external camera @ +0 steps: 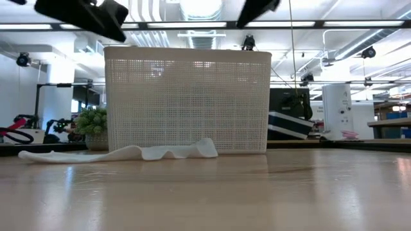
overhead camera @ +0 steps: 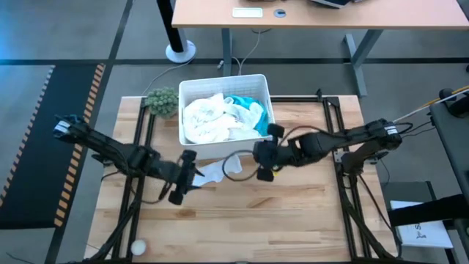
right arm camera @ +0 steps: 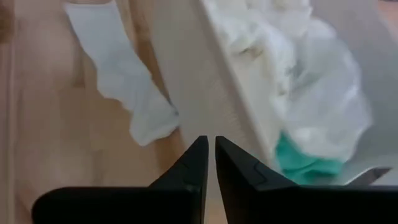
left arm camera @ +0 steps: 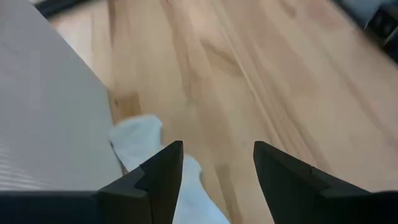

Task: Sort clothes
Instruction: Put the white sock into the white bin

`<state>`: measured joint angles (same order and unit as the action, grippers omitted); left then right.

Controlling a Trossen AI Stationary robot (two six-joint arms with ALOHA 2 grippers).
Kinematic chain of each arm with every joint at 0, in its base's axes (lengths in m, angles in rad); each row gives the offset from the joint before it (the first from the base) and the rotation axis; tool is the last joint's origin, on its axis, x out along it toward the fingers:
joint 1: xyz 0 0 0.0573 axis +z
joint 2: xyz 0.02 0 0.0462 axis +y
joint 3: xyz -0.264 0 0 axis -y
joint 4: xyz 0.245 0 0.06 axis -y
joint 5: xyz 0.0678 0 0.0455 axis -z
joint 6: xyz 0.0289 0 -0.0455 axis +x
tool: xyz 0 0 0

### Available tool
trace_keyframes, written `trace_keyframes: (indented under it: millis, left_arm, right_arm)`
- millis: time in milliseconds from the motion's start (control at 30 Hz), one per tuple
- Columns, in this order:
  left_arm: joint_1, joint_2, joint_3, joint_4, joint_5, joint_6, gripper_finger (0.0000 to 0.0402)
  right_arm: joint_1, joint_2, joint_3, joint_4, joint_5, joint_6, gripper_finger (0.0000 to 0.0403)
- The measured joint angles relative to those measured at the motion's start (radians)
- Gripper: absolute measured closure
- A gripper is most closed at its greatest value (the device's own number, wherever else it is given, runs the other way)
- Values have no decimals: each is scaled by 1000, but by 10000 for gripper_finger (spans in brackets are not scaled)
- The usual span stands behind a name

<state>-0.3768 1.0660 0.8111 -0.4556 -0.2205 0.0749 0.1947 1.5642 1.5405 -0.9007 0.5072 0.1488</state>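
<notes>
A white sock [overhead camera: 211, 173] lies flat on the table just in front of the white bin [overhead camera: 189, 139]; it also shows in the low view [external camera: 128, 153]. The bin holds a big white garment [overhead camera: 209, 117] and a teal piece [overhead camera: 248, 103]. My left gripper [overhead camera: 190, 176] is open and empty, above the sock's left end [left arm camera: 140, 140]. My right gripper [overhead camera: 259, 160] is shut and empty, in the air by the bin's near right corner, with the sock [right arm camera: 124, 81] and the bin's contents [right arm camera: 298, 93] beyond it.
A small green fuzzy plant [overhead camera: 163, 101] stands at the bin's far left corner. A small white ball [overhead camera: 137, 248] lies near the table's front left edge. Bare wood [overhead camera: 293, 213] spreads in front of the bin. Black frame rails [overhead camera: 344, 183] run along both table sides.
</notes>
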Motion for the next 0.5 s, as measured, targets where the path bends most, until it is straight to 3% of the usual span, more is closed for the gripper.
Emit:
trace_keyframes:
  millis: [267, 500]
  left_arm:
    - [-59, 229, 40, -34, -82, -116, 208]
    - [-50, 394, 38, -33, -130, -185, 220]
  right_arm:
    - [112, -59, -200, 159, 105, 148, 349]
    - [175, -57, -253, 182, 152, 241, 320]
